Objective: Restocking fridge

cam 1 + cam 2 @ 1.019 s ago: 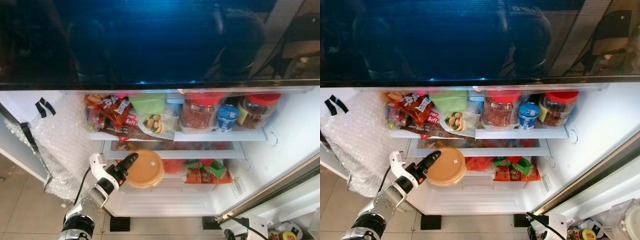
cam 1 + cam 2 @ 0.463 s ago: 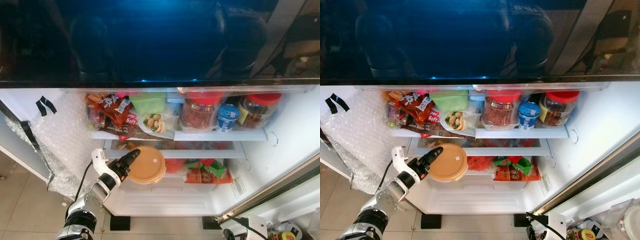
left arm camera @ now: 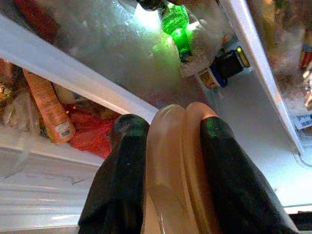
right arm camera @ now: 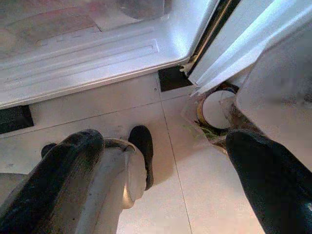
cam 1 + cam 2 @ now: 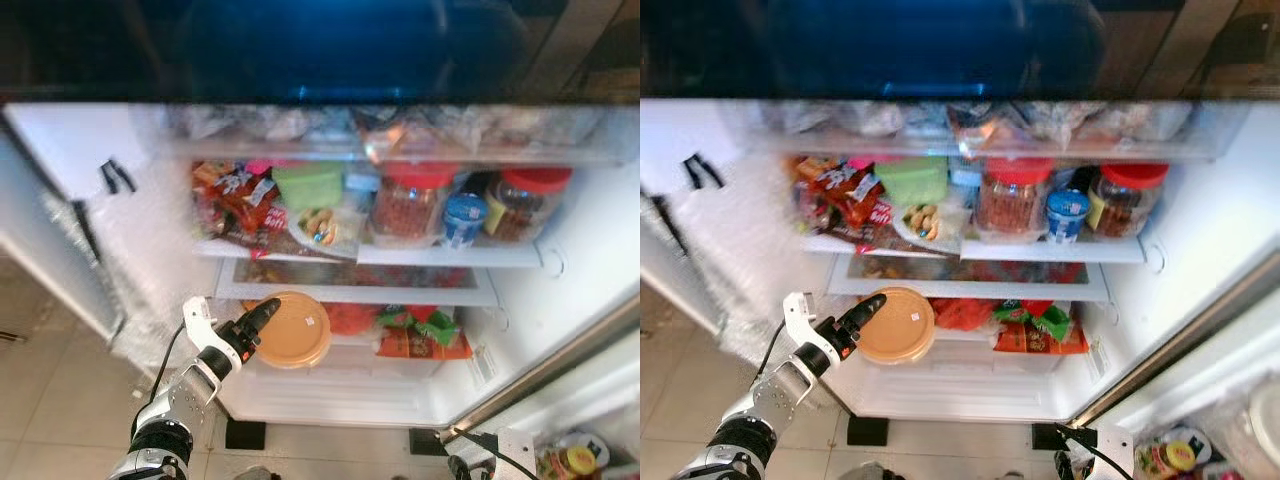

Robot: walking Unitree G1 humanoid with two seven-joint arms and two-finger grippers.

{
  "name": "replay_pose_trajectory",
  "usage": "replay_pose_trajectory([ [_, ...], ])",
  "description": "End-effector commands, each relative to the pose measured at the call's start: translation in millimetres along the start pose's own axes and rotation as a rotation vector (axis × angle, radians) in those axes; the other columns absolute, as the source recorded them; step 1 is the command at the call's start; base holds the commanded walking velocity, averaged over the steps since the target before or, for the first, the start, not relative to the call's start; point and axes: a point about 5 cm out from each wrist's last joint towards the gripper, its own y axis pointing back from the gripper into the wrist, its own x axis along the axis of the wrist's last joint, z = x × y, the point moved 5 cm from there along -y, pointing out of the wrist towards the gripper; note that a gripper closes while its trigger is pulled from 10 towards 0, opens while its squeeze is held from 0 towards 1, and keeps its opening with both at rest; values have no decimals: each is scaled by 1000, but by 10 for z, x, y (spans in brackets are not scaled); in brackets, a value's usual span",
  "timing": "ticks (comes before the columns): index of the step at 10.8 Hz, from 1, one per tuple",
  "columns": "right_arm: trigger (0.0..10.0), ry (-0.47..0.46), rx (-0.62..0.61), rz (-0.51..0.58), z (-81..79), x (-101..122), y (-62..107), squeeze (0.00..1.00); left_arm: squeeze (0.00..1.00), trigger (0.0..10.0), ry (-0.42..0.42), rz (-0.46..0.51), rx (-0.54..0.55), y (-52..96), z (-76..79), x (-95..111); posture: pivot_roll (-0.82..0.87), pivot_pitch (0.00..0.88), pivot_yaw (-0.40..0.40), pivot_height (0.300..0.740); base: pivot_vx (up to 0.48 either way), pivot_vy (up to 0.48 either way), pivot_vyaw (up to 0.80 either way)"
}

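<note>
Left gripper jaws clenched on the rim of the round tan container, held edge-on between both fingers at the fridge lower shelf opening, beside red packets; right gripper hangs low over floor tiles, jaws released.

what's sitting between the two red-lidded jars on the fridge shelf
A small blue cup stands between the left red-lidded jar and the right red-lidded jar, as the left eye view shows.
</note>
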Motion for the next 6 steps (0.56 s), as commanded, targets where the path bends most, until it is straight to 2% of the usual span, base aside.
replay_pose_trajectory([
  [1, 10000, 8, 3, -14, 16, -32, 7, 0, 0, 10000, -15, -3, 13, -1, -23, 5, -7, 85, 10, 681, 0, 0, 0],
  [2, 10000, -5, 7, -5, 8, -22, 7, 0, 0, 10000, -16, 2, 12, -16, -10, 22, -6, 89, 8, 656, 0, 0, 0],
  [4, 10000, 9, 6, -5, 11, -16, 7, 0, 0, 10000, -19, 6, 6, -35, 11, 38, -5, 97, 9, 636, 0, 0, 0],
  [6, 10000, 1, 3, 0, 17, -13, 8, 0, 0, 10000, -39, 11, 1, -65, 49, 66, -3, 100, 9, 636, 0, 0, 0],
])
